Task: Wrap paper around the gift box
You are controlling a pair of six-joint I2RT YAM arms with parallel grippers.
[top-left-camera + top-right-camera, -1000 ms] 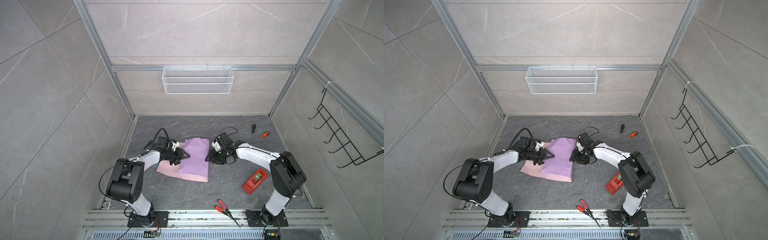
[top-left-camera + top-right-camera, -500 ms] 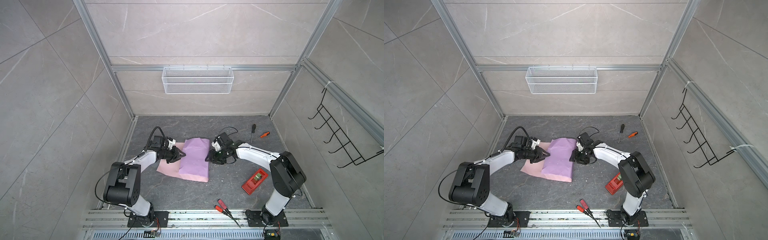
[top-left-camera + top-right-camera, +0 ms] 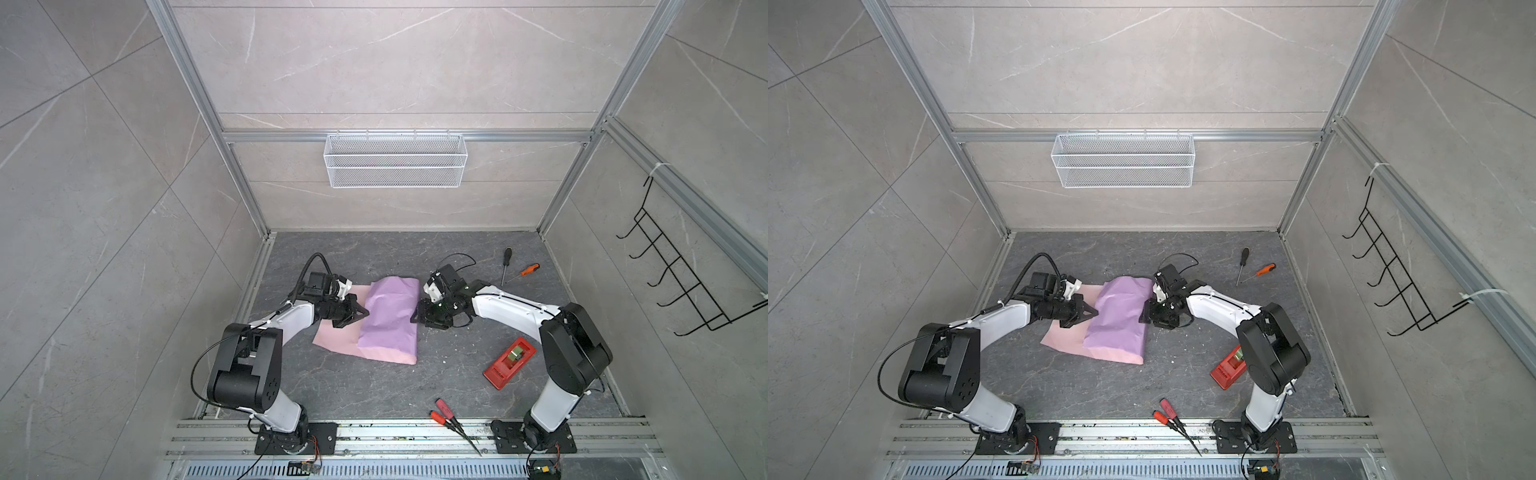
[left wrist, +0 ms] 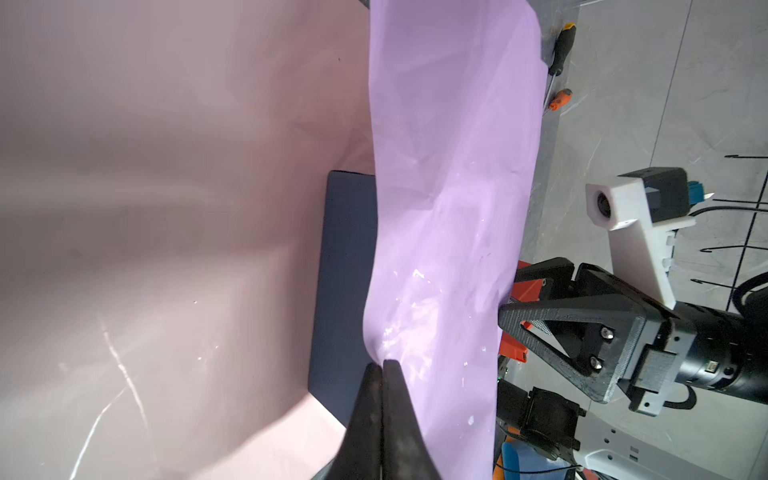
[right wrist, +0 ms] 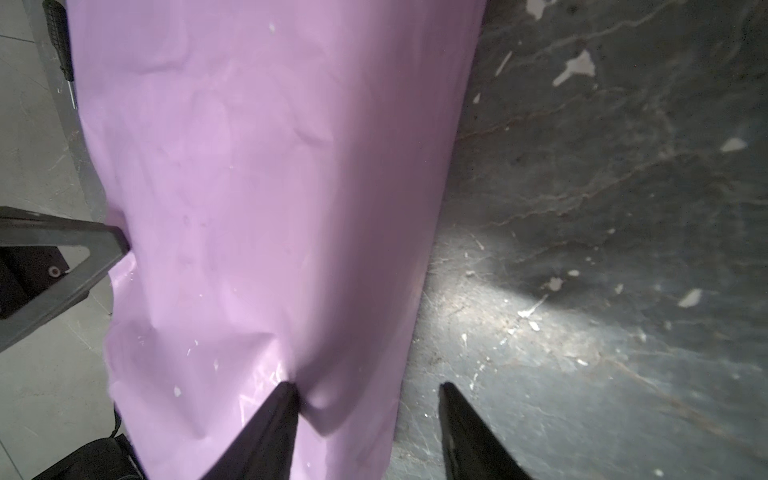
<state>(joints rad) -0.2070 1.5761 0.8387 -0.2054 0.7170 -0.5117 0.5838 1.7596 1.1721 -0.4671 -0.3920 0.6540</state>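
Observation:
The paper [image 3: 388, 320] [image 3: 1117, 320] lies folded over a bump, lilac side up, with its pink side [image 3: 332, 340] spread flat on the left. The navy gift box [image 4: 345, 291] peeks out beneath the lilac flap in the left wrist view; in both top views it is hidden. My left gripper [image 3: 365, 312] [image 3: 1096, 311] [image 4: 382, 365] is shut on the lilac flap's left edge. My right gripper [image 3: 415, 318] [image 3: 1143, 316] [image 5: 368, 386] stands open on the right side. One of its fingers [image 5: 274, 419] dents the paper and the other hangs over bare floor.
A red tape dispenser [image 3: 510, 362] lies front right. Two screwdrivers [image 3: 506, 266] [image 3: 528, 271] lie at the back right. Red-handled pliers [image 3: 446, 411] lie by the front rail. A wire basket [image 3: 395, 160] hangs on the back wall and a black hook rack [image 3: 665, 282] on the right wall.
The left jaws have gone from open to shut at the lilac flap's edge. The right arm and gripper have stayed put.

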